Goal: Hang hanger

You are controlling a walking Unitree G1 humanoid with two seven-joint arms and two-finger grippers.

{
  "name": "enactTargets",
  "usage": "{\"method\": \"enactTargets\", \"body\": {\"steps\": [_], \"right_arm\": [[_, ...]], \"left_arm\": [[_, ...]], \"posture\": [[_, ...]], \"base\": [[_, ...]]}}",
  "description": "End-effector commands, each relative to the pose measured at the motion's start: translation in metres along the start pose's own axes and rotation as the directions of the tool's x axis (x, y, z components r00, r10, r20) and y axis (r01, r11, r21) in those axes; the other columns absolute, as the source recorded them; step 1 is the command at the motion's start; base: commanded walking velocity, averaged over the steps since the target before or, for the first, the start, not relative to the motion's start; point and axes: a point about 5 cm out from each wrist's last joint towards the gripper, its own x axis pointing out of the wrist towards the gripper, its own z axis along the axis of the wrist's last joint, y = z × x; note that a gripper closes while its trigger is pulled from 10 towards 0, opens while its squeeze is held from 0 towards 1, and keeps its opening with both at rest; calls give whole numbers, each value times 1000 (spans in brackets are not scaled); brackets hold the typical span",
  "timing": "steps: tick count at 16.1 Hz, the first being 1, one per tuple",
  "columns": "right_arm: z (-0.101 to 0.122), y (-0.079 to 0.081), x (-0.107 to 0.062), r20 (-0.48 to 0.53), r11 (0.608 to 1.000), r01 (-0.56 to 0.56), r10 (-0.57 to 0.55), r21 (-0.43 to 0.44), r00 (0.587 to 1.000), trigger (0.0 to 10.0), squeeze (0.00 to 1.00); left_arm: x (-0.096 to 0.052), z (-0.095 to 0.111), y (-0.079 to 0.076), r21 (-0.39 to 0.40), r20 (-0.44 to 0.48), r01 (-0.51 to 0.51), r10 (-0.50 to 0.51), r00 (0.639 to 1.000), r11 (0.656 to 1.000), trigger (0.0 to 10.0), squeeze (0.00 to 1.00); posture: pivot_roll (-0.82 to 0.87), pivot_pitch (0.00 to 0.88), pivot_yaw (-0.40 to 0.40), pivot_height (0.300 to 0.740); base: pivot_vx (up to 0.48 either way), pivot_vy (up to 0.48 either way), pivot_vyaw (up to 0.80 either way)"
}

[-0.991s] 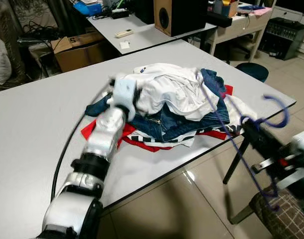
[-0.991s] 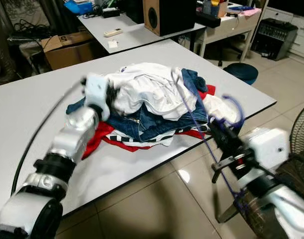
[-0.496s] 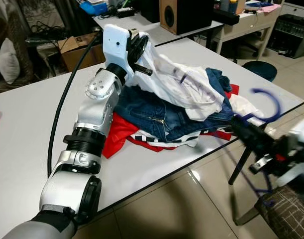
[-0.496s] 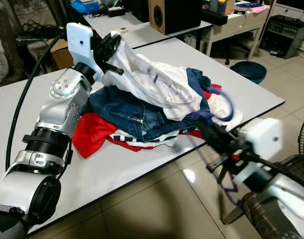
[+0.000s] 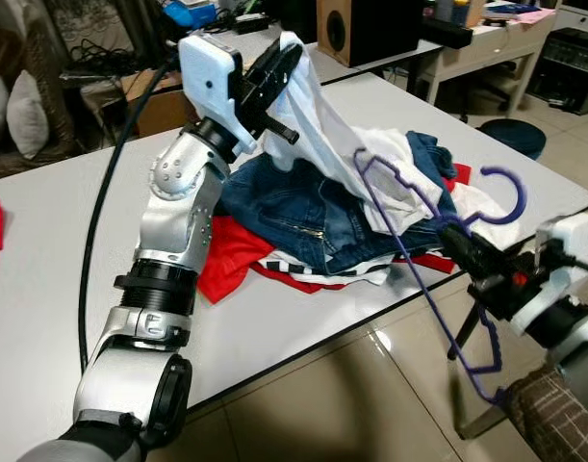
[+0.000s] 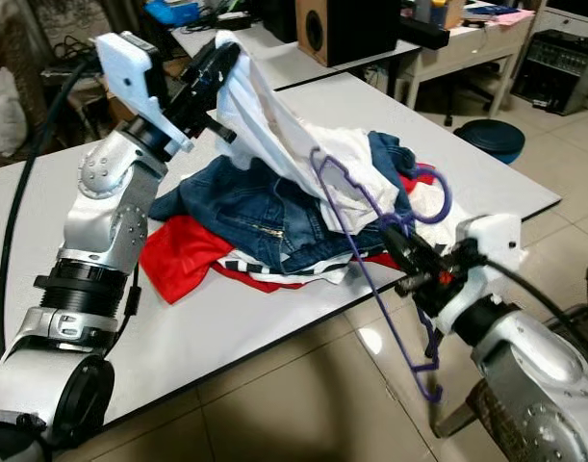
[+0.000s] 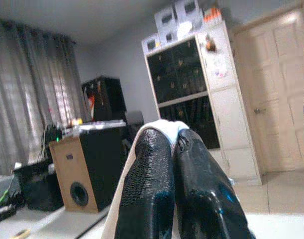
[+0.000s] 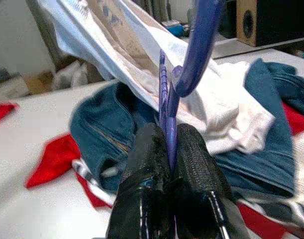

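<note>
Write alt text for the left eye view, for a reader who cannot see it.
The left gripper lifts a white garment up off a clothes pile of jeans and red fabric on a white table. At the table's near edge, the right gripper is shut on a purple hanger, its hook pointing up.

Even indoor light, slight blur
</note>
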Motion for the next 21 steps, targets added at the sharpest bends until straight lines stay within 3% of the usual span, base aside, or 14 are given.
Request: {"method": "enactTargets", "body": {"steps": [1, 4, 7, 10, 11, 13, 15, 17, 19, 21], "right_arm": [[0, -1, 1, -4, 999, -6, 7, 44, 1000, 10000, 0], [-14, 0, 2, -107, 994, -19, 31, 107, 994, 10000, 0], [-21, -2, 2, -147, 991, 8, 13, 136, 989, 10000, 0], [-14, -13, 7, -82, 980, 85, -71, 183, 994, 10000, 0], [0, -28, 11, 39, 948, 150, -168, 281, 985, 10000, 0], [8, -34, 13, 101, 930, 155, -199, 335, 975, 10000, 0], [24, -34, 19, 203, 895, 85, -190, 437, 961, 10000, 0], [29, -32, 29, 221, 838, 34, -182, 545, 958, 10000, 0], [31, -40, 41, 233, 726, 28, -257, 688, 938, 10000, 0], [34, -55, 53, 221, 579, 25, -351, 815, 910, 10000, 0]], "left_arm": [[-2, 15, 6, 27, 71, 2, -4, 997, 1000, 0, 0], [-1, 20, 5, 7, 99, 13, -13, 995, 1000, 0, 0], [2, 21, 1, 3, 103, 29, -29, 994, 1000, 0, 0], [3, 22, -3, -6, 111, 57, -56, 992, 998, 0, 0], [3, 22, -6, -10, 108, 84, -82, 991, 996, 0, 0], [2, 21, -8, -12, 96, 98, -96, 991, 995, 0, 0], [0, 12, -8, 28, 30, 104, -104, 994, 994, 0, 0], [1, 9, -10, 43, -6, 132, -131, 991, 990, 0, 0], [1, 6, -21, 28, -29, 208, -207, 978, 978, 0, 0], [-2, -1, -35, -8, -75, 302, -302, 951, 953, 0, 0]], "posture": [[-134, 0, 122, 740], [-132, 0, 117, 740], [-135, 0, 118, 740], [-137, 0, 120, 740], [-136, 0, 119, 740], [-132, 0, 119, 740], [-127, 0, 118, 740], [-127, 0, 123, 740], [-125, 0, 130, 740], [-124, 0, 135, 740]], "base": [[0, 0, 0], [0, 0, 0], [0, 0, 0], [0, 0, 0], [0, 0, 0], [0, 0, 0], [0, 0, 0], [0, 0, 0], [0, 0, 0], [0, 0, 0]]}}
